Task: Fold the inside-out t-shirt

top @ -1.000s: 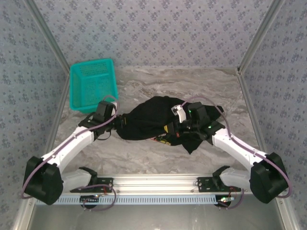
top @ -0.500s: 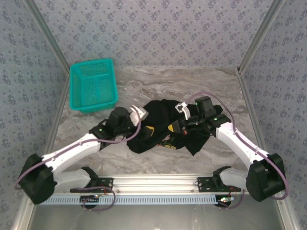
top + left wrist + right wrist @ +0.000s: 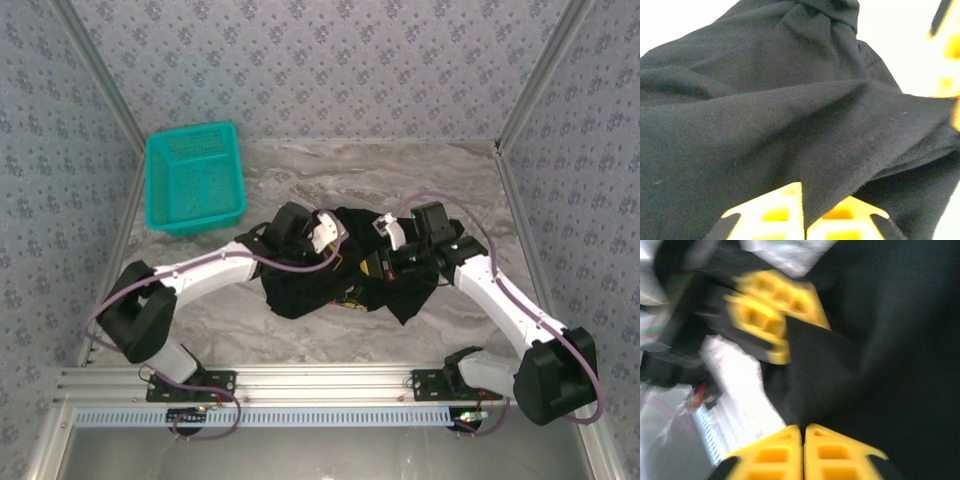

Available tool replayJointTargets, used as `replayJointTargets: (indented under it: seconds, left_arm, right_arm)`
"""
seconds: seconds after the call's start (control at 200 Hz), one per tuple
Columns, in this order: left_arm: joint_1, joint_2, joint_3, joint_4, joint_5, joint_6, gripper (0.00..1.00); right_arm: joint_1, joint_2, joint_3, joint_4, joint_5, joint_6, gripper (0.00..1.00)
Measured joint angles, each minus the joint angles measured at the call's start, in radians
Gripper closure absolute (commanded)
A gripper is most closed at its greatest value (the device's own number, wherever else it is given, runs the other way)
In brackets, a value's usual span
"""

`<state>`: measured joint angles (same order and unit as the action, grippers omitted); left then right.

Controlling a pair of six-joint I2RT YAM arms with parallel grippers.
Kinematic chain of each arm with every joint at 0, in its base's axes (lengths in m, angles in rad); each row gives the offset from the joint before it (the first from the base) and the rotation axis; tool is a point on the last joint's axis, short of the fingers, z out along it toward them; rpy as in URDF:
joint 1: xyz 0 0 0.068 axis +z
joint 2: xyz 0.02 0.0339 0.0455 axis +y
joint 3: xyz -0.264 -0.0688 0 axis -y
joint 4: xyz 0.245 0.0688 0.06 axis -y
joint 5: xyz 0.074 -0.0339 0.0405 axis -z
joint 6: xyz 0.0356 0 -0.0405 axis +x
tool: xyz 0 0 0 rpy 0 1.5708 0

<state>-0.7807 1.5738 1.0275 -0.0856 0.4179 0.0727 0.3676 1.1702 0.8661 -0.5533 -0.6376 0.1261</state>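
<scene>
Garment: soft black cloth t-shirt (image 3: 320, 290) lay bunched at the centre of the grey marbled tabletop (image 3: 300, 345).
Left gripper (image 3: 803, 200): fingers together, clamped on a fold at the heap's 11 o'clock.
Right gripper (image 3: 803, 432): fingers together, pinching cloth at 1 o'clock.

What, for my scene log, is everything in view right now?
t-shirt: 1, black, bunched at the table's centre
mesh basket: 1, teal, far left of the table, apart from the t-shirt
table: 1, grey marbled, under everything
walls: 3, pale blue patterned, around the table
rail: 1, silver, near edge
arms: 2, white and black, reaching to the t-shirt
left end effector: 1, yellow fingers, shut on a t-shirt fold
right end effector: 1, yellow fingers, shut on a t-shirt fold
</scene>
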Motion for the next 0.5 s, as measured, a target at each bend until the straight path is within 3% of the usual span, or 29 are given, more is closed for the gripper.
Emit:
replayJointTargets:
  seconds: [0.1,0.185,0.335,0.5]
  left_arm:
    - [0.002,-0.002,0.066,-0.037,0.028,-0.142,1.0]
    - [0.003,-0.026,0.092,-0.06,0.044,-0.273,1.0]
    - [0.003,-0.045,0.116,-0.122,0.054,-0.418,1.0]
    - [0.003,-0.048,0.116,-0.182,0.048,-0.498,1.0]
  right_arm:
    - [0.034,-0.02,0.047,-0.074,0.279,0.102,0.61]
    - [0.158,-0.105,0.03,-0.074,0.453,0.185,0.53]
    - [0.346,-0.232,-0.081,0.062,0.529,0.338,0.44]
    - [0.521,-0.169,-0.184,0.206,0.641,0.455,0.4]
